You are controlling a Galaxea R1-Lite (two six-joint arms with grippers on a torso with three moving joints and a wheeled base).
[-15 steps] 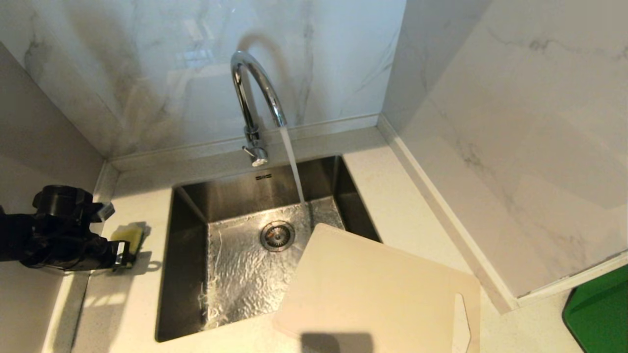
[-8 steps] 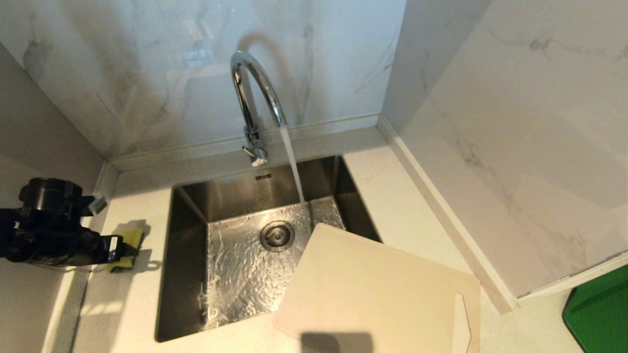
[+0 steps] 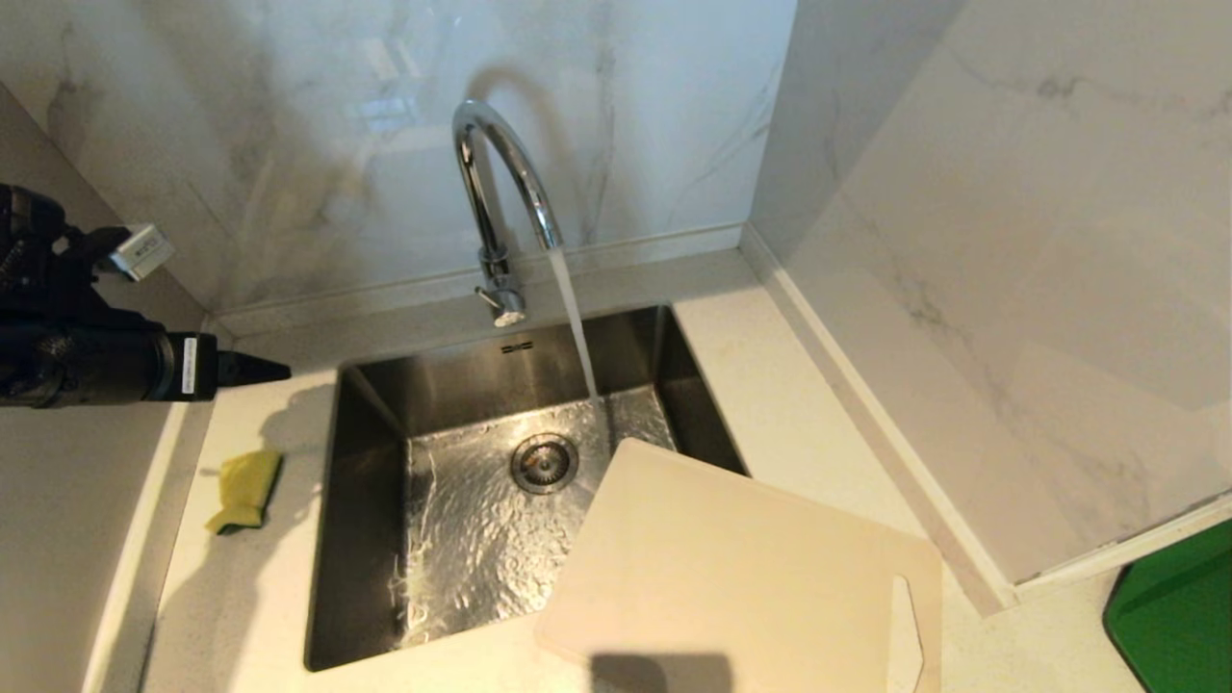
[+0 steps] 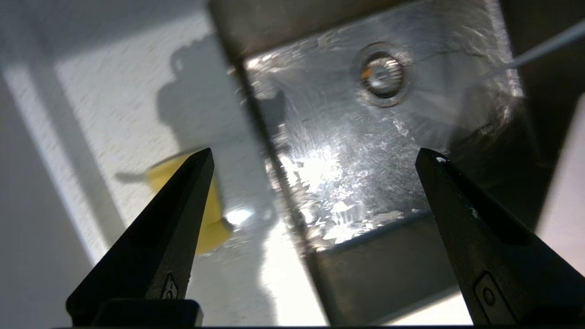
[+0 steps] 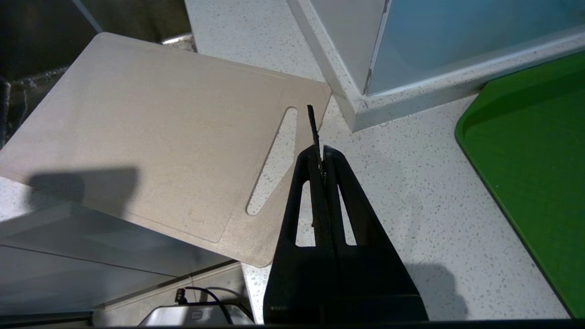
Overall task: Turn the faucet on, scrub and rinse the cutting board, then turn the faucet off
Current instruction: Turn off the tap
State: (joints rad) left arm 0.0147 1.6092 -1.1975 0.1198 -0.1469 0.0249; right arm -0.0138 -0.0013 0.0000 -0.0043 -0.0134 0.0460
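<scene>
The chrome faucet (image 3: pixel 500 183) stands behind the sink with water (image 3: pixel 575 318) running from its spout; its small lever (image 3: pixel 505 308) sits near the base. The beige cutting board (image 3: pixel 731 568) lies flat at the sink's front right corner, one corner overhanging the basin, slot handle toward the right. My left gripper (image 3: pixel 260 369) hangs open and empty above the counter left of the sink; in the left wrist view it (image 4: pixel 315 153) looks down on the basin. My right gripper (image 5: pixel 322 153) is shut and empty, just above the counter by the board's (image 5: pixel 151 132) slot end.
A yellow-green sponge (image 3: pixel 245 486) lies on the counter left of the sink (image 3: pixel 366 539), partly behind a finger in the left wrist view (image 4: pixel 212 219). Marble walls close in behind and to the right. A green tray (image 3: pixel 1174 606) sits at the far right.
My left gripper opened, let go of the sponge and rose up away from the counter. The sponge stays on the counter. Water keeps running; board and right arm have not moved.
</scene>
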